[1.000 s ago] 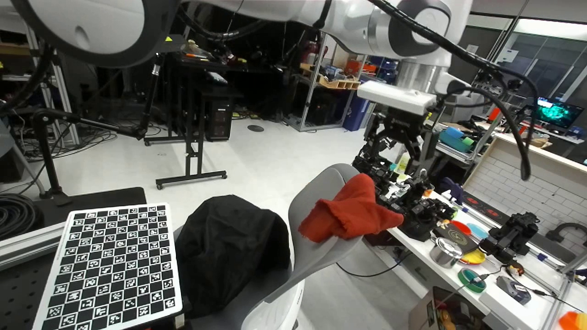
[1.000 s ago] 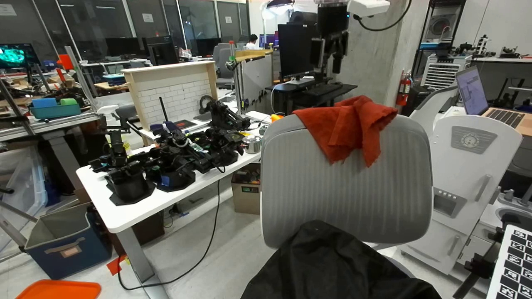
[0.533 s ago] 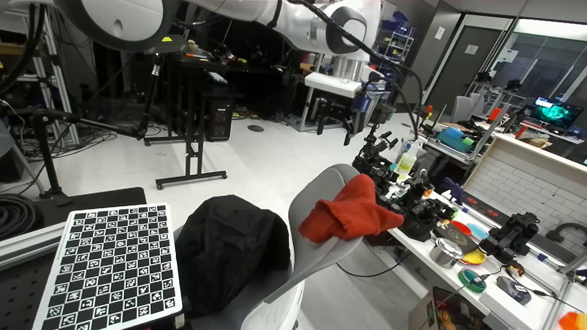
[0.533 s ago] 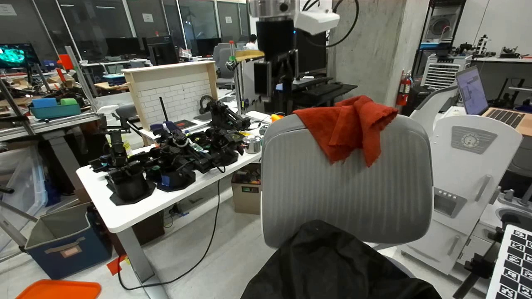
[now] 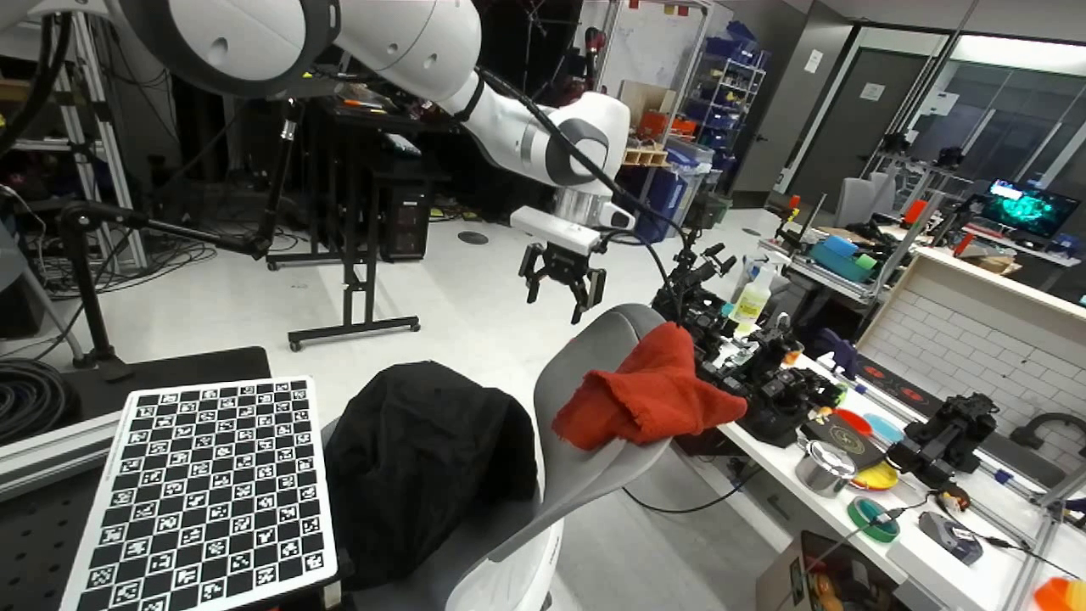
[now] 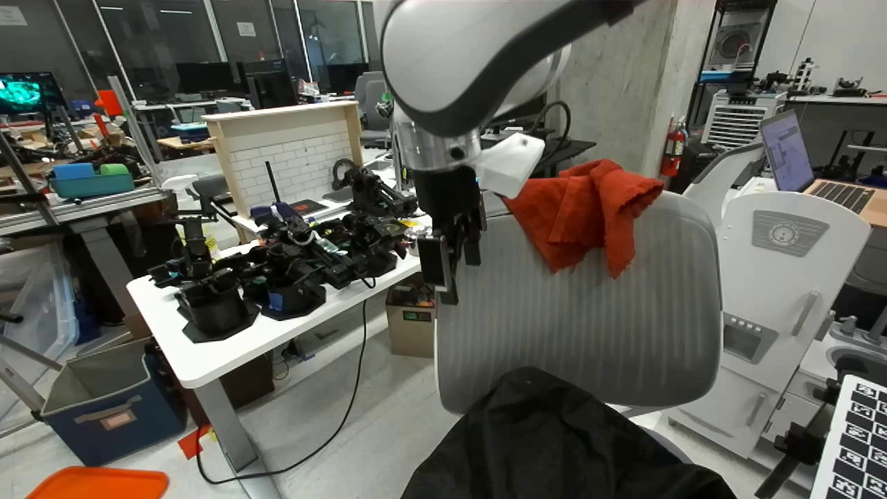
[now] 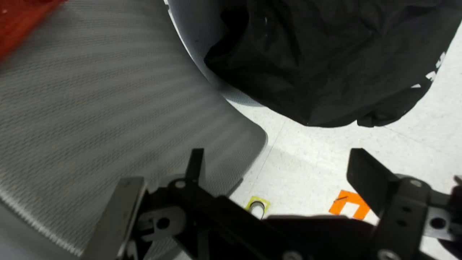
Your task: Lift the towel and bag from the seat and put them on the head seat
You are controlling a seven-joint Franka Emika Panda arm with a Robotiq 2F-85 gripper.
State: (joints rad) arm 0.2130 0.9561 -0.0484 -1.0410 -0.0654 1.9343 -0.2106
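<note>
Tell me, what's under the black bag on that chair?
The bag lies on the grey seat, part of which shows past its edge; anything else underneath is covered.

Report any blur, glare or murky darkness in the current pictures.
Wrist view: the towel, cut off at the top-left corner, looks blurred; the black bag is so dark that its folds are hard to read. In an exterior view: the metal pot carries bright glints.

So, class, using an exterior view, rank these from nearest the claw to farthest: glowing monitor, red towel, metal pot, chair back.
As pictured:
1. Chair back: close by, lower right of the claw.
2. Red towel: draped over the chair back, farther right.
3. Metal pot: right of the towel.
4. Glowing monitor: far background, upper right.
</note>
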